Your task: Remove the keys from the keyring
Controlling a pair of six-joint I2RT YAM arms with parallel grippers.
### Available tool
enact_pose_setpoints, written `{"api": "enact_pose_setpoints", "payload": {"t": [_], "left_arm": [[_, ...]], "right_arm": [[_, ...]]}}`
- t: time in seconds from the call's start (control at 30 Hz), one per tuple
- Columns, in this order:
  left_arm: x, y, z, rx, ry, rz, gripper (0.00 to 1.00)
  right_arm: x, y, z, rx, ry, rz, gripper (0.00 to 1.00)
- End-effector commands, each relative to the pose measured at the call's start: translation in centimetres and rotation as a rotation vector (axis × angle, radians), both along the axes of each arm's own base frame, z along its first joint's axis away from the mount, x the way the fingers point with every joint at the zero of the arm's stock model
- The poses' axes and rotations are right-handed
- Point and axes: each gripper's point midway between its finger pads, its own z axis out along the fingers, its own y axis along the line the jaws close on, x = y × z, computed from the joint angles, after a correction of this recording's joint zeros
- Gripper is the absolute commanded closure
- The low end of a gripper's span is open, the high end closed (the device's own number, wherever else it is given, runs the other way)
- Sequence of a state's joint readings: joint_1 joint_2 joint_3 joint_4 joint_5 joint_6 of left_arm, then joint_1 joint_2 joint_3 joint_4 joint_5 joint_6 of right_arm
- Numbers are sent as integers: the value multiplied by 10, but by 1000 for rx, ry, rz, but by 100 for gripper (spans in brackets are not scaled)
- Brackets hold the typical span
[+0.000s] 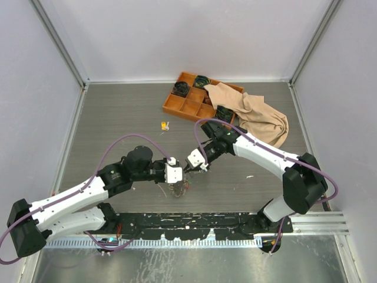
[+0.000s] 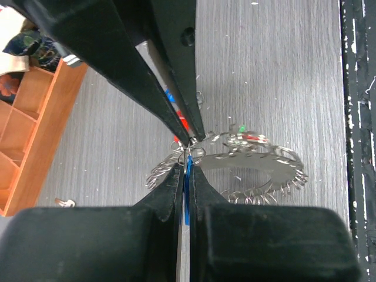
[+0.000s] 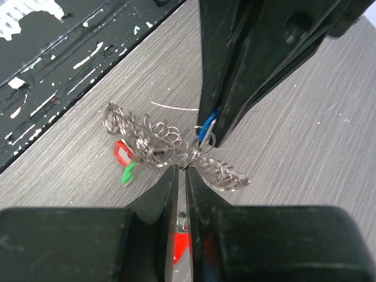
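Keyring: hangs above the desk close to the near edge, a little left of its middle, just ahead of the black mounting rail.

Keys: fan outward from the ring as a spiky silver circle, held up above the desk; show loose red and green caps on the right side.

Left gripper: reaches in from the left edge; jaws closed to a thin slit, pinching a blue-capped key at the rim of the bundle.

Right gripper: reaches in from the right edge, tip to tip with the left gripper over the ring; jaws almost shut, clamping a red-capped key.

Orange tray: sits by the far edge, right of centre, partly under a tan cloth.

Small yellow item: rests alone on the desk, just in front of the tray; cannot tell what kind.
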State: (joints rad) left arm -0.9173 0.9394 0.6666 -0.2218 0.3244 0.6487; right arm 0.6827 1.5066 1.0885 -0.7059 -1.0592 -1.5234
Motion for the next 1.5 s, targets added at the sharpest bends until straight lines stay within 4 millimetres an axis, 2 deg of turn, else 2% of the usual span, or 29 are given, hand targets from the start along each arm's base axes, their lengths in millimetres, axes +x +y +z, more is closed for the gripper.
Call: {"api": "enact_pose_setpoints", "payload": {"t": [0.0, 0.1, 0.4, 0.87, 1.03, 1.27, 1.37, 1.4, 1.47], "left_arm": [[8, -9, 56, -150, -137, -2, 100], [6, -8, 57, -155, -138, -6, 100], [4, -10, 55, -155, -122, -19, 100], [5, -12, 59, -172, -72, 15, 100], [8, -12, 66, -191, 15, 86, 100], [8, -9, 76, -257, 159, 203, 100], [12, -7, 81, -258, 214, 269, 100], [16, -5, 81, -235, 257, 332, 100], [20, -3, 78, -211, 303, 390, 100]], "right_arm": [[2, -4, -5, -44, 31, -26, 81], [5, -6, -3, -36, 35, -39, 74], [7, -10, 10, 13, 77, -55, 65], [3, -2, 32, 50, 163, -68, 66], [16, -1, 41, 40, 172, -130, 66], [52, -22, 78, 45, 183, -326, 63], [54, -31, 98, 46, 212, -371, 63], [51, -36, 116, 59, 242, -381, 62], [41, -39, 127, 72, 280, -360, 61]]}}
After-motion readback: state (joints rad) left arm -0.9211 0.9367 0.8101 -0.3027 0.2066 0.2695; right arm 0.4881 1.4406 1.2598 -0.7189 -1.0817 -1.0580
